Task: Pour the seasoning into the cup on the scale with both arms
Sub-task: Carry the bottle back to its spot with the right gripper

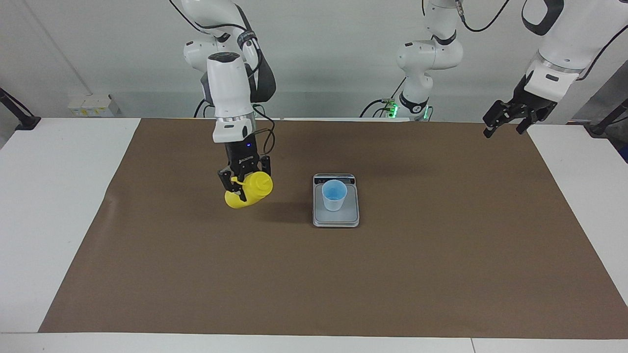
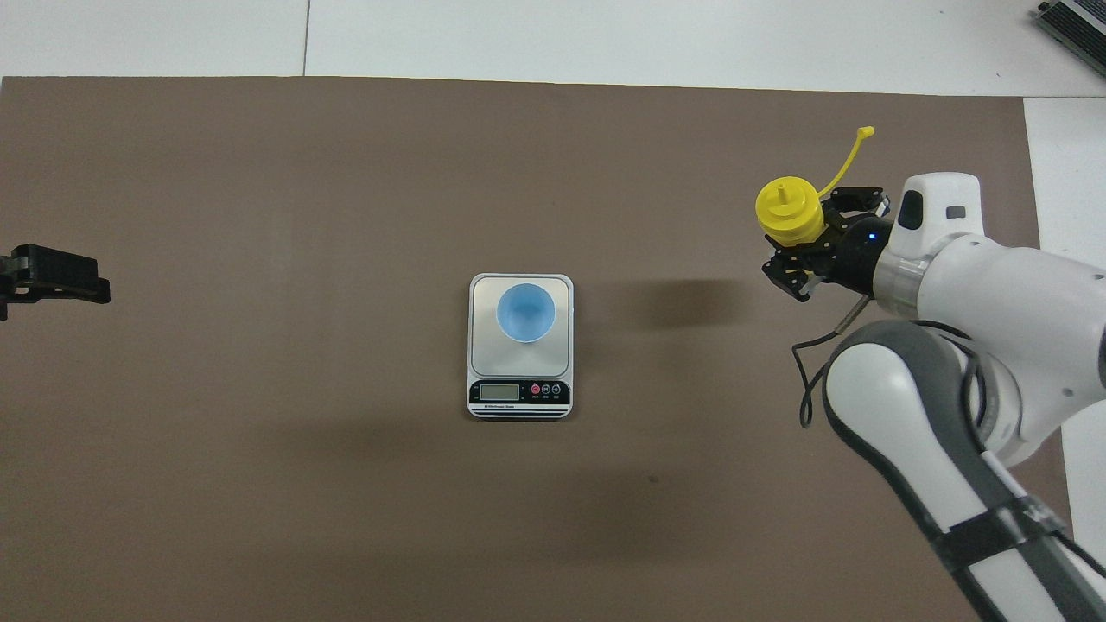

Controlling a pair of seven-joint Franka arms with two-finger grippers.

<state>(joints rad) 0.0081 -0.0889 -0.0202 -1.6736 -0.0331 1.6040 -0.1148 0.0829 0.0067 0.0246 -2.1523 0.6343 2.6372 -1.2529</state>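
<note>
Right gripper [image 1: 244, 180]: closed on the yellow seasoning bottle [image 1: 250, 190], fingers clamped across its body; it is raised over the brown mat [image 1: 441, 274], toward the right arm's end of the table.
Seasoning bottle: held tilted, nozzle end leaning toward the scale; its shadow falls apart from it on the mat, so I judge it clear of the surface. The cap strap [image 2: 848, 158] hangs loose, cap off the nozzle.
Scale [image 1: 336, 218]: flat on the mat at mid-table, display strip on the edge nearer the robots.
Cup [image 1: 334, 194]: light blue, upright on the weighing plate. No contents can be made out inside.
Left gripper [image 1: 508, 119]: waiting at the left arm's end of the table, raised over the mat's edge, holding nothing; fingers appear spread apart.
Done so far: bottle picked up and uncapped; cup set on the scale.
Outstanding: set the bottle down on the mat away from the scale and let it go. The left arm's part is not yet begun.
Progress judgement: late stage, bottle being taken back to be put down; nothing poured as far as can be seen.
Risk: bottle is well apart from the cup, so tilting it further before it is set down could spill on the mat.
</note>
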